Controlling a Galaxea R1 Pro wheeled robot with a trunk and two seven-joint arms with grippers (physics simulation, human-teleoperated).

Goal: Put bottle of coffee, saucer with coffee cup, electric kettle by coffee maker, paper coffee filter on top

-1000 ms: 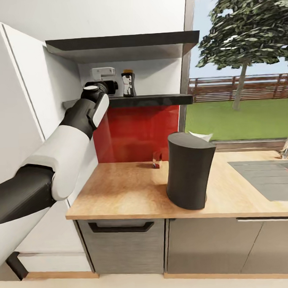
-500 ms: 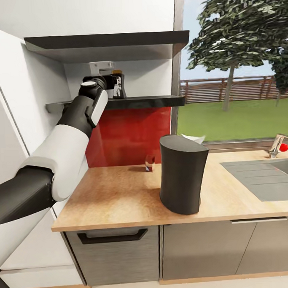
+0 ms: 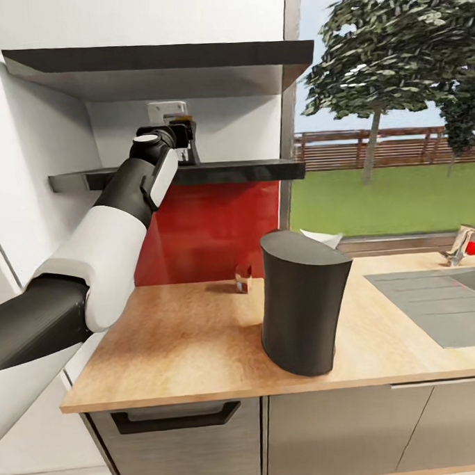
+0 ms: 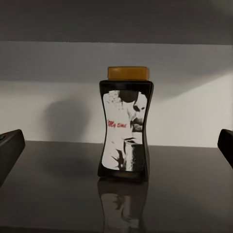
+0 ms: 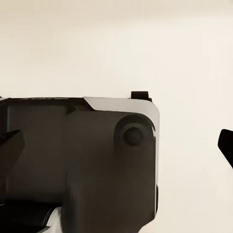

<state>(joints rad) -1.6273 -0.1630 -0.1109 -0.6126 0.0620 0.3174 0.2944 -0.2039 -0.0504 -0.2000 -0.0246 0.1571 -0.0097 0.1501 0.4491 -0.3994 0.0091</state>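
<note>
The bottle of coffee (image 4: 125,128) stands upright on the dark kitchen shelf (image 3: 227,172), long axis vertical, orange cap up, its printed label facing the left end effector (image 3: 183,137). That end effector is spread wide, one fingertip on either side of the bottle and well apart from it. Bare shelf lies around the bottle. Below, the coffee maker (image 3: 300,300) stands near the bench (image 3: 181,352) front edge.
</note>
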